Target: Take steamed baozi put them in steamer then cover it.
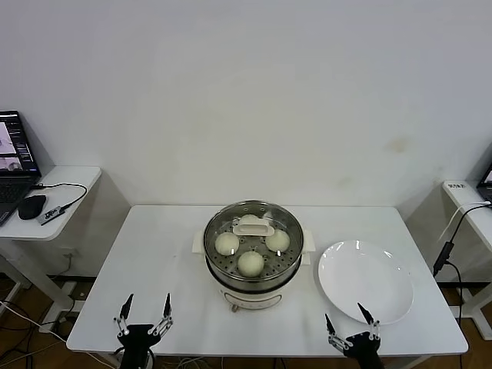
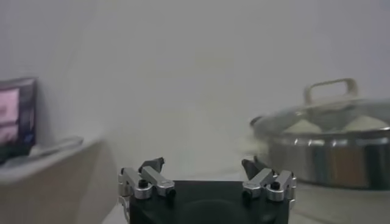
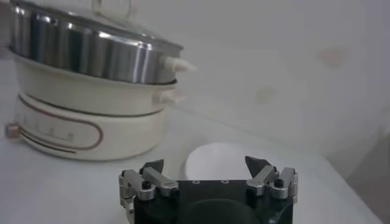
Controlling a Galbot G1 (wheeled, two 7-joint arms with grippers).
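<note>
The steamed baozi (image 1: 250, 263) sit inside the steamer (image 1: 253, 273) at the middle of the table (image 1: 161, 261). I can make out three buns plainly through the glass, and a fourth seems to lie under the handle, though I cannot be sure of it. The cover (image 1: 254, 226) rests on the steamer's rim, handle up and level, so I judge the task done or all but done.

What could still go wrong is small. If the cover sits a little off its rim, a knock to the table or a careless pass of my arm could slide it; from the left wrist view it looks seated. The plate (image 1: 366, 281) lies bare just beside the steamer on my right, and its near edge is close ahead of my right gripper (image 1: 351, 325) and lower, so a dip forward could catch it.

My left gripper (image 1: 144, 314) hangs at the table's near edge, well apart from the steamer, fingers spread and holding nothing. My right gripper is likewise spread wide and empty, just short of the plate.
</note>
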